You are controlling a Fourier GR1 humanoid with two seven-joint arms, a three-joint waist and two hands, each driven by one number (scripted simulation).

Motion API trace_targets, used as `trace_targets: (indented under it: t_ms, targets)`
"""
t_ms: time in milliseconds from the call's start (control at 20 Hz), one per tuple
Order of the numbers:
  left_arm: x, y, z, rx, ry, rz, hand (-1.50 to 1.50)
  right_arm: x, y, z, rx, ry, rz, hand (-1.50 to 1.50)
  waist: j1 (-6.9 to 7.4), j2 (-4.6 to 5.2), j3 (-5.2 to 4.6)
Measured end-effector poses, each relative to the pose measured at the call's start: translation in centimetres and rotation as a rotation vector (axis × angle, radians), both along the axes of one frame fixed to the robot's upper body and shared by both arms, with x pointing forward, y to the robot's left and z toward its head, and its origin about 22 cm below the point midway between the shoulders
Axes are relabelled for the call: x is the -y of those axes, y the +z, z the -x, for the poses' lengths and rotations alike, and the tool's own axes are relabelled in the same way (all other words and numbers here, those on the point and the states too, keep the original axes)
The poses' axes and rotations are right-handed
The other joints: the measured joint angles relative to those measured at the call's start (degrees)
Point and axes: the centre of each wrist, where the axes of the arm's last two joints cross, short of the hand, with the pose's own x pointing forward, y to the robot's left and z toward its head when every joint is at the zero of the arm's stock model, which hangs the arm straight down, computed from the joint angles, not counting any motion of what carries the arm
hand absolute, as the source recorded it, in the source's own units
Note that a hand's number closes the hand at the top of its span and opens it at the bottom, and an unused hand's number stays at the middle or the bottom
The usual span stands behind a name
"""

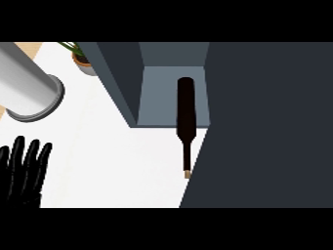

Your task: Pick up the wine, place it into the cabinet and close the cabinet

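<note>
The dark wine bottle (186, 117) lies on its side, its base inside the open dark cabinet (170, 97) and its neck sticking out over the white counter toward me. The cabinet's dark door (277, 127) fills the right of the view and stands near the bottle's right side. My left hand (16, 176) rests open at the lower left with fingers up, far from the bottle. My right hand does not show.
A large grey cylinder (21, 85) stands at the upper left on the white counter (118, 161). A small potted plant (81, 58) sits behind it next to the cabinet's left wall. A wooden strip runs along the far left edge.
</note>
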Motion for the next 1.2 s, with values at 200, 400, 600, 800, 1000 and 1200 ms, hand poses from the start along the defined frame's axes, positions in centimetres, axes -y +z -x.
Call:
trace_targets:
  t_ms: [200, 400, 600, 800, 1000, 1200]
  targets:
    - [-2.2, 0.9, 0.0, 0.002, 0.021, 0.002, -1.5, -1.6, 0.4, 0.9, 0.009, 0.108, -0.001, 1.5, 0.01, -0.06, -0.01]
    - [-4.0, 0.6, 0.1, -0.006, 0.031, -0.009, -1.5, -3.2, 0.6, 2.0, 0.01, 0.126, -0.017, 1.5, -0.15, -0.13, -0.04]
    - [-5.5, 1.6, 0.2, -0.006, 0.033, -0.017, -1.5, -4.4, 0.8, 2.5, 0.013, 0.084, -0.02, 1.5, -0.01, -0.18, -0.06]
    - [-7.1, 2.1, -0.2, -0.009, 0.028, -0.028, -1.5, -5.1, 0.8, 2.7, 0.001, 0.036, -0.033, 1.5, -0.02, -0.27, -0.11]
    - [-8.3, 2.3, -0.4, -0.014, 0.02, -0.034, -1.5, -5.6, 0.8, 2.9, 0.033, -0.01, -0.043, 1.5, -0.02, -0.33, -0.13]
    - [-9.0, 2.8, -0.7, -0.019, 0.008, -0.023, -1.5, -6.1, 1.1, 2.8, 0.083, -0.025, -0.026, 1.5, 0.33, -0.26, -0.17]
